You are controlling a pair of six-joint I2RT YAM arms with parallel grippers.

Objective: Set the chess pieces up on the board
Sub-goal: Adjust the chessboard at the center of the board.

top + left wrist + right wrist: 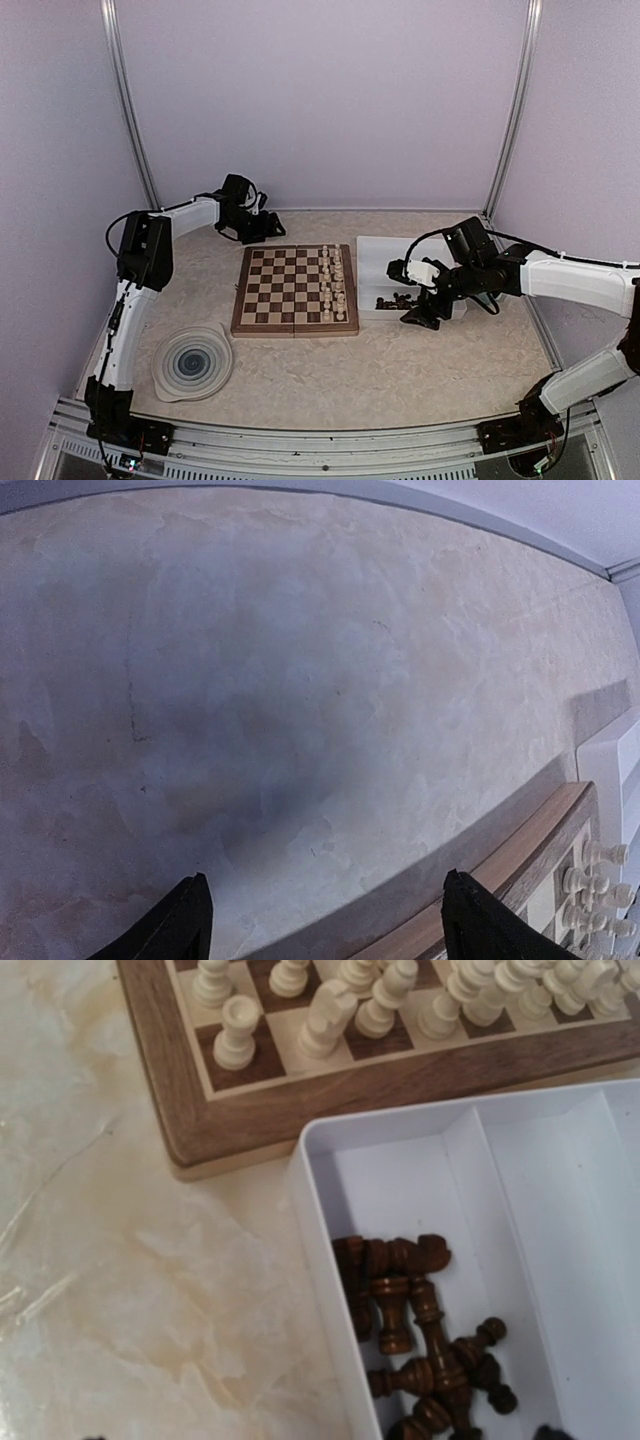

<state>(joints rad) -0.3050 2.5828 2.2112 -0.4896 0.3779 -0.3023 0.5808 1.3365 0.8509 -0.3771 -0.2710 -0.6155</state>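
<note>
Your left arm reaches long past the far-left corner of the chessboard [270, 292]. The left gripper [325, 920] points down at the bare, marbled cream table [250, 680], and its black fingers stand well apart with nothing between them.

Your right arm folds in from the right with the elbow bent. The right gripper [420, 316] hangs over the near end of the white tray [560, 1220], jaws spread wide and empty.

The board is wood, checkered dark brown and tan inside a wood border. Turned cream pieces [337, 285] stand upright in two files along its right edge. The dark brown pieces [420, 1340] lie toppled in a heap in the near compartment of the smooth-walled tray, just beside the board. A round swirl-patterned plate [193, 362] sits near the board's near-left corner.
</note>
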